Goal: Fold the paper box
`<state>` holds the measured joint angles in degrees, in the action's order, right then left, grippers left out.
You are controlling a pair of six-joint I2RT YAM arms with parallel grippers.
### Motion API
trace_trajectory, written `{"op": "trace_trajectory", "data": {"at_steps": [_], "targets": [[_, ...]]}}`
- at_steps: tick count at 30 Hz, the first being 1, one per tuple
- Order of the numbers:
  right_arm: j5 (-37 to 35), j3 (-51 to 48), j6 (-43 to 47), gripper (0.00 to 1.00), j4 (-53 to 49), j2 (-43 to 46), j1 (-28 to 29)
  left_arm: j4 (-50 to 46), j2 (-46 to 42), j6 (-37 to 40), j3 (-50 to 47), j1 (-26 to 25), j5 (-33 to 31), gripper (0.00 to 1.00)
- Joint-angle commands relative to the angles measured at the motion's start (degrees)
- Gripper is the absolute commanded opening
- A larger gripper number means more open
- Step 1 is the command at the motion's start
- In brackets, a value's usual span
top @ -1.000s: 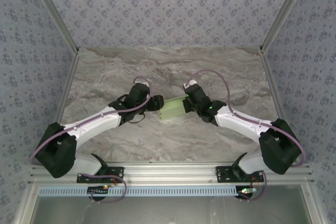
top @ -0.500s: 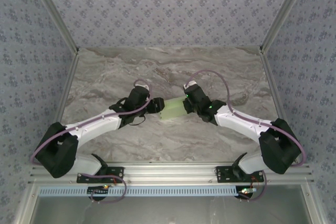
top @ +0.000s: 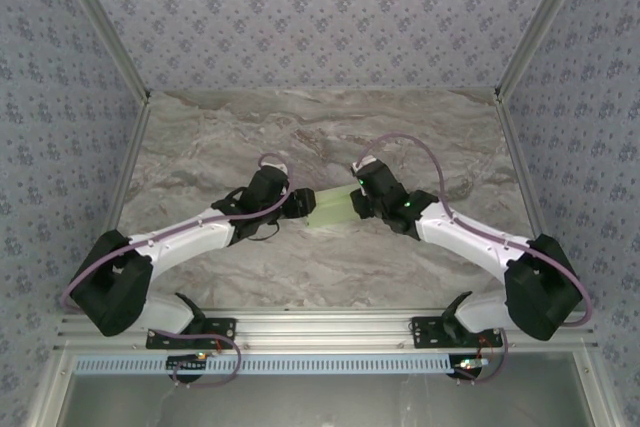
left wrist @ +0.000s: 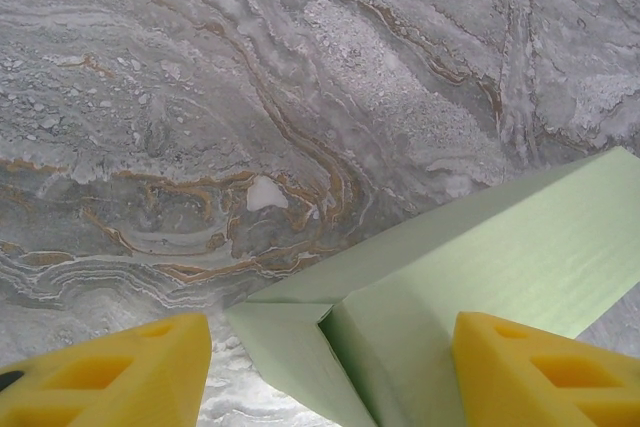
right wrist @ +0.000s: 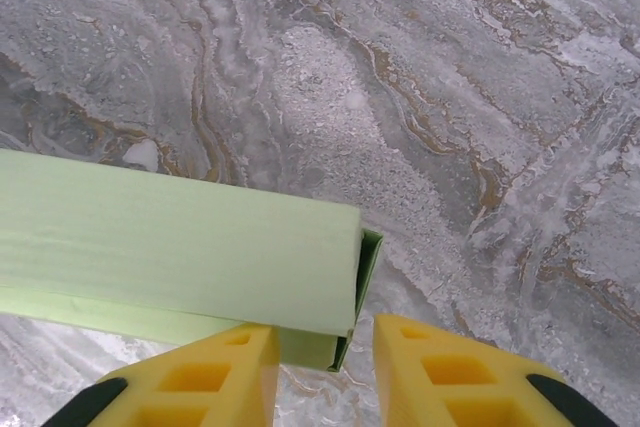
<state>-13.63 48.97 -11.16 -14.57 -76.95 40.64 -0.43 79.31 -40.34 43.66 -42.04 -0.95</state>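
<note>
Grey marbled stone forms the bench [top: 250, 127], closed in by walls [top: 320, 7] papered in a small blue floral print. Seen from above, the left arm [top: 190, 232] reaches in from 7 o'clock and the right arm [top: 470, 237] from 5 o'clock, meeting near the middle of the bench. Between them is the paper box [top: 330, 207], a pale green oblong running from 9 to 3 o'clock. The left hand [top: 299, 204] is at its 9 o'clock end and the right hand [top: 353, 203] at its 3 o'clock end. Whether the box rests on the stone or is lifted off it cannot be told.

From the left wrist, the paper box [left wrist: 480, 247] comes in from the 3 o'clock edge and slants down to 6 o'clock, with a crease at its near end. The left hand [left wrist: 332, 347] has its yellow fingers [left wrist: 110, 372] set wide at 7 and 5 o'clock, the box end between them. The 5 o'clock finger overlaps the card, and a sliver of stone shows beside the 7 o'clock one. Whether this hand is grasping the box or released cannot be told.

From the right wrist, the paper box [right wrist: 180, 237] stretches from the 9 o'clock edge to just past the middle, where its end shows a thin inner wall. The right hand [right wrist: 328, 337] is released. Its yellow fingers [right wrist: 450, 372] at 7 and 5 o'clock stand parted, with the box's lower corner in the gap. Stone shows between the card and the 5 o'clock finger.
</note>
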Motion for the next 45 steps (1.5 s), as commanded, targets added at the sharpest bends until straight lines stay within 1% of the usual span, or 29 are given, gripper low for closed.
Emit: {"op": "trace_trajectory", "data": {"at_steps": [1, 10, 12, 14, 16, 19, 22, 26, 30, 35, 41, 45], "targets": [[2.4, 1.4, 0.3, 0.35, -1.7, 1.6, -0.4, -4.2, 1.5, 0.8, -1.4, -0.7, -1.5, 0.64], [5.3, 2.0, 1.5, 0.43, -6.7, 6.4, -0.7, -4.8, 1.7, 1.2, -0.8, -0.8, -2.0, 0.64], [7.7, 2.4, 1.4, 0.45, -7.3, 7.5, -1.8, -5.0, 1.6, 1.3, -0.7, -0.9, -2.1, 0.64], [12.9, 3.3, 1.0, 0.48, -7.3, 7.5, -4.7, -5.1, 1.4, 1.4, -0.6, -1.0, -2.3, 0.64], [17.9, 4.0, 1.4, 0.50, -7.0, 6.6, -7.9, -5.0, 1.3, 1.4, -0.6, -1.0, -2.3, 0.64], [23.6, 5.5, 0.8, 0.52, -5.8, 3.7, -11.5, -5.1, 1.4, 1.3, -0.5, -1.1, -2.4, 0.64], [26.8, 7.4, 0.4, 0.53, -5.2, -0.2, -13.5, -5.0, 1.4, 1.4, -0.3, -1.2, -2.5, 0.64], [28.4, 9.4, 0.1, 0.53, -4.4, -4.6, -14.7, -5.1, 1.6, 1.4, -0.1, -1.2, -2.6, 0.64], [28.7, 9.4, 0.2, 0.52, -4.5, -6.8, -15.5, -5.0, 1.7, 1.4, 0.1, -1.2, -2.7, 0.64], [28.1, 6.2, 0.1, 0.51, -3.9, -8.3, -16.3, -4.7, 1.8, 1.1, -0.3, -1.3, -2.5, 0.64], [27.9, 1.4, -0.2, 0.44, -2.5, -9.3, -16.9, -4.2, 1.8, 0.5, -1.6, -1.3, -2.4, 0.63], [28.6, -2.6, -1.6, 0.38, 0.1, -9.6, -17.5, -2.0, 1.9, -1.3, -3.5, -1.3, -1.1, 0.57]]}}
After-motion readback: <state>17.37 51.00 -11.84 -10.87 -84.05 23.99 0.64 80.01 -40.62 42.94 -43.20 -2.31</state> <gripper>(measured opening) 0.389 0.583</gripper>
